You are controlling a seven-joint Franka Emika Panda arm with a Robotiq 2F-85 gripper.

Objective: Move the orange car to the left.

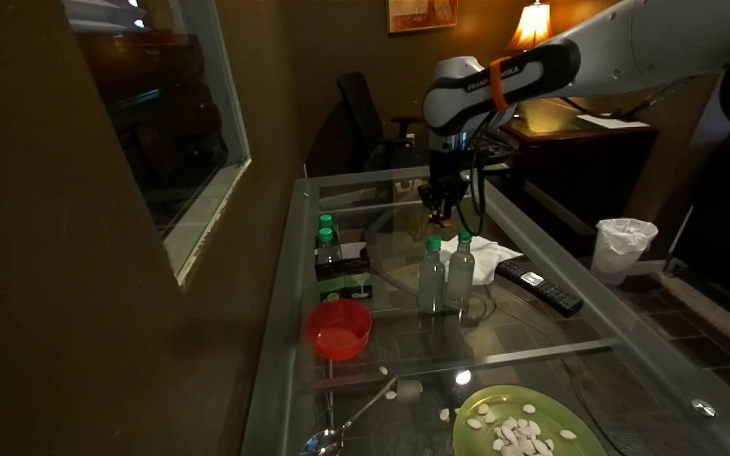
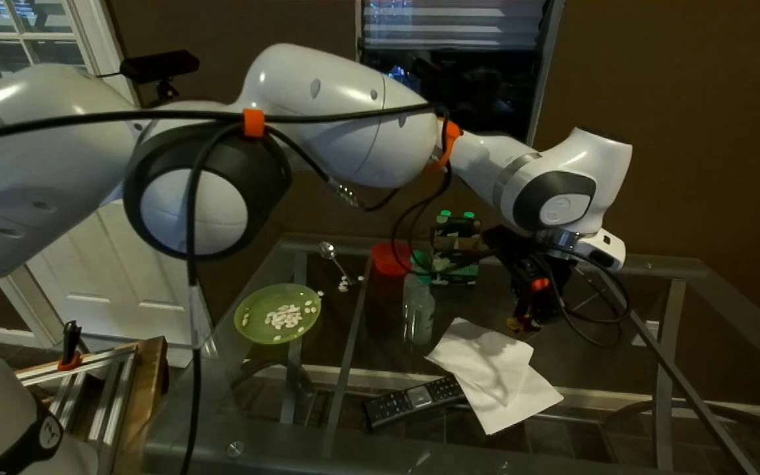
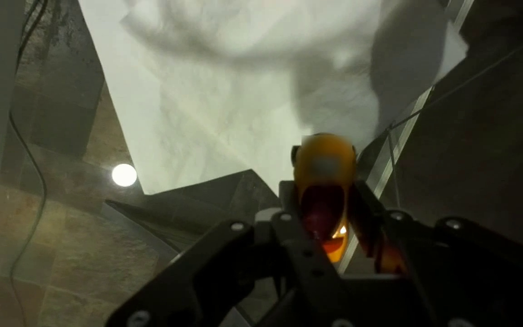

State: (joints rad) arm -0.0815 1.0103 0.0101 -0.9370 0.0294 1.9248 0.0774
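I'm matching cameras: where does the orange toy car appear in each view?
In an exterior view: orange toy car, slightly right of centre.
In an exterior view: orange toy car, below and right of centre.
Wrist view: orange toy car, just right of centre.
Landmark in all three: white paper.

Orange car (image 3: 325,179): being gripped in the hand (image 1: 440,219), hanging raised above the tabletop (image 1: 278,354). Body is showing orange-yellow, its rounded end pointing toward the top of the wrist view and carrying a greyish patch. Below the patch, a dark hollow is showing reddish inside, with a bright glint near its lower orange edge. Length is running roughly up and down there. Rounded end is blurring; which end is the front, cannot tell. In the wrist view it is overlapping the edge of the white paper (image 3: 216,113). In both exterior views it is appearing as a small orange-yellow patch at the hand's lower tip.
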